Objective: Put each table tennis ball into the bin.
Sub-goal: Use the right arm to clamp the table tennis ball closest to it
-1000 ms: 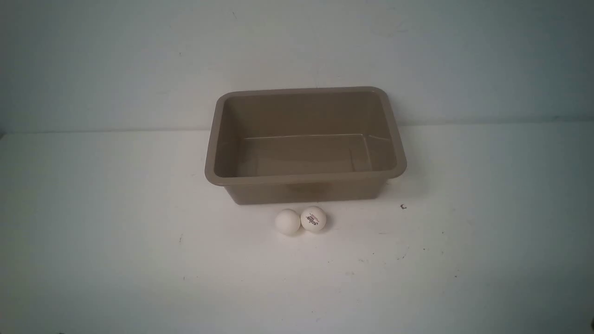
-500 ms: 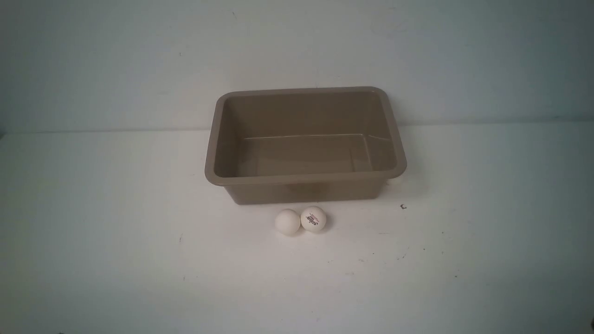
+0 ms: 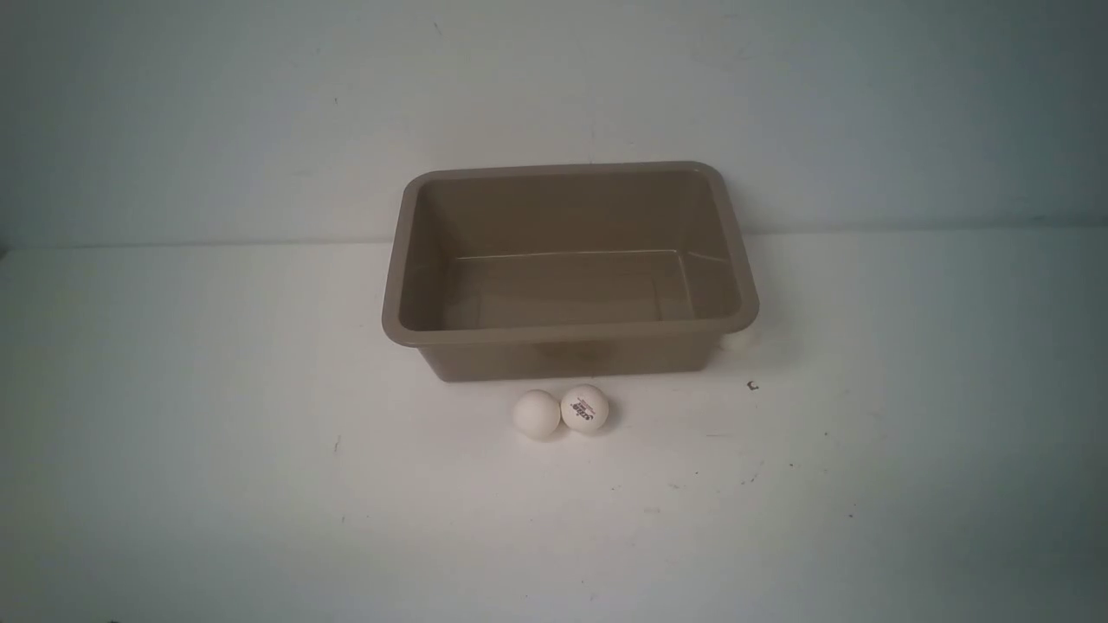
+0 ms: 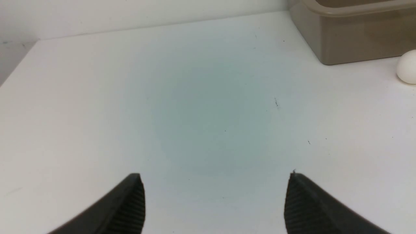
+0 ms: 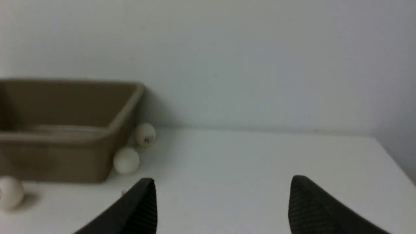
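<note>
Flanking one bin point(image 3: 563, 333) lie four table tennis balls point(image 3: 537, 414) point(image 3: 585, 408) point(image 5: 126, 160) point(image 5: 144, 135) (two front, two right); both grippers point(image 4: 215, 175) point(image 5: 224, 178) gape empty.

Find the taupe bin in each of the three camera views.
Front view: the bin stands at centre frame, fully visible.
Left wrist view: only one bin corner shows, in the picture's upper right.
Right wrist view: the bin fills the picture's left middle, cut off at the edge.
Shared landmark: the white table beneath it.
</note>
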`<action>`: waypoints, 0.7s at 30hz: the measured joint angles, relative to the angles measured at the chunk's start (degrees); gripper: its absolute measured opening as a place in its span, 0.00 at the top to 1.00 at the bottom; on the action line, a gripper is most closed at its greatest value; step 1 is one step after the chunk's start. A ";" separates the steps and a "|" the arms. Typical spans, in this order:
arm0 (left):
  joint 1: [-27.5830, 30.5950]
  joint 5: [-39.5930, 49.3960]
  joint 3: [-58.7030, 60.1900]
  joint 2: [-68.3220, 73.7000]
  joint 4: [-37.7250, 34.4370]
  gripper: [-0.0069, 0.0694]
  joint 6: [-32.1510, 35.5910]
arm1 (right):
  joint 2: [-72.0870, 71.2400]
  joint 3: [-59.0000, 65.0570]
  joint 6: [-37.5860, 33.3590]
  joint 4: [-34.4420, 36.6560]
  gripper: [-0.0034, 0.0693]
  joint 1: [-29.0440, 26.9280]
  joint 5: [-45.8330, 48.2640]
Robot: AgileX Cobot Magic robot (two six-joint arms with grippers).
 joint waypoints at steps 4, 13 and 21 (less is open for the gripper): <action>0.00 0.00 0.00 0.00 0.00 0.23 0.00 | 0.00 -9.98 0.18 1.14 0.27 0.00 2.40; 0.00 0.00 0.00 0.00 0.00 0.23 0.00 | 0.00 -27.03 0.18 6.03 0.27 0.00 20.07; 0.00 0.00 0.00 0.00 0.00 0.23 0.00 | 0.00 -29.93 0.18 14.34 0.27 0.00 26.23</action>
